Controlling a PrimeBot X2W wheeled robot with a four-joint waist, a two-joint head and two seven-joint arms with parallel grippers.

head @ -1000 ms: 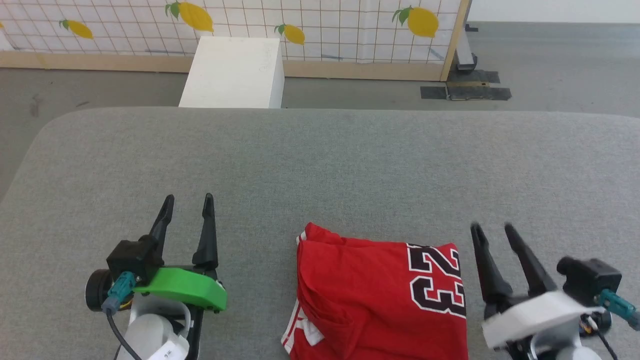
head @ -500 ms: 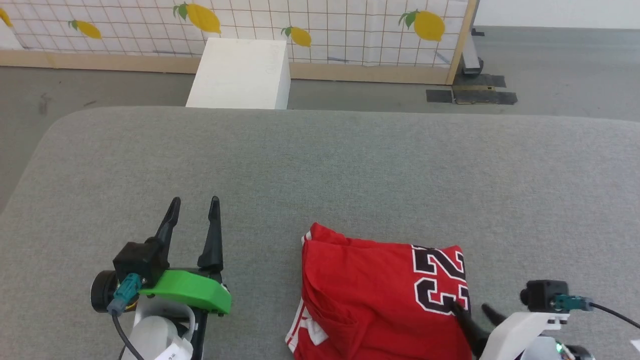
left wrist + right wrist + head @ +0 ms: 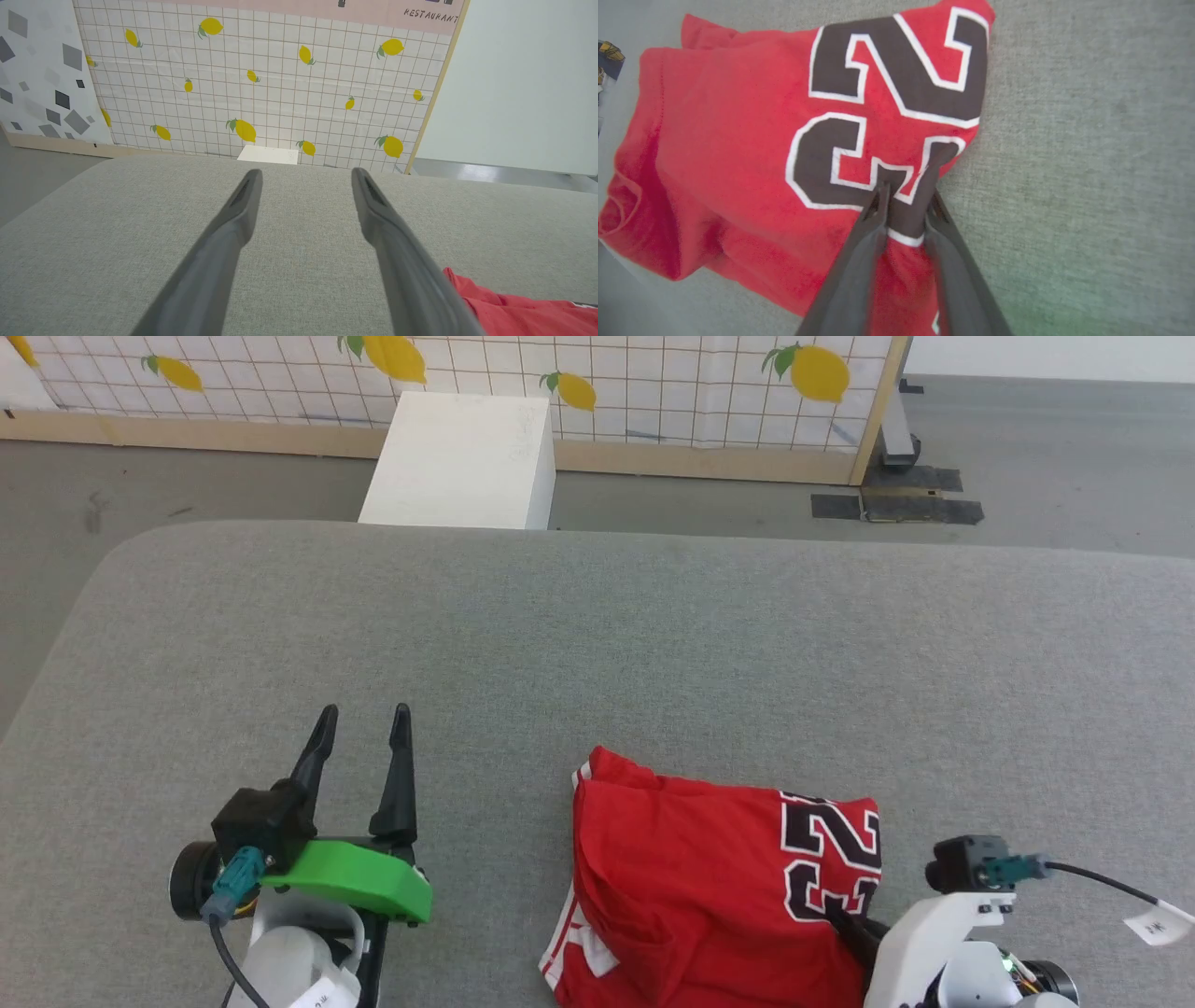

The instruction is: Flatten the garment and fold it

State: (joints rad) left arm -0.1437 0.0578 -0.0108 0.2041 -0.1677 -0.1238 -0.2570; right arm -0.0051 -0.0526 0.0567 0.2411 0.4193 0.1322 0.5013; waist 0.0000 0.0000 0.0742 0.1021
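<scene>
A grey fabric-covered surface (image 3: 653, 644) with rounded far corners spreads before me, across the middle and lower frame. Directly on it, at the lower centre-right, lies my red jersey (image 3: 691, 877), folded over in a rumpled block, its black "23" facing up.

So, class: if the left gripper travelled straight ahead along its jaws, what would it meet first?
Probably nothing nearby: the left gripper points across bare grey surface towards the white box; the garment lies off to its right. Whether it skims the surface first is unclear.
</scene>
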